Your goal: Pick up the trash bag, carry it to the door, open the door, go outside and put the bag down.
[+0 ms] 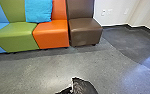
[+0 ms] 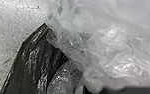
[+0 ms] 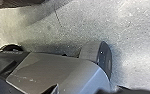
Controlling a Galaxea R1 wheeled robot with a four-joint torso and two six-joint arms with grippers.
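At the bottom middle of the head view, the upper part of a black trash bag [image 1: 84, 86] rises into sight, with a pale edge along one side. Close to the camera in the left wrist view are dark, shiny folds of the trash bag [image 2: 33, 60]. Crumpled see-through plastic [image 2: 113, 52] lies against those folds and hides part of them.
A row of seats holds a green seat [image 1: 17, 32], an orange seat [image 1: 52, 35] and a brown seat [image 1: 85, 32], with a blue cushion [image 1: 38, 10] on the row. Grey floor [image 1: 36, 70] lies before them. The robot's base [image 3: 58, 72] has a wheel [image 3: 104, 58].
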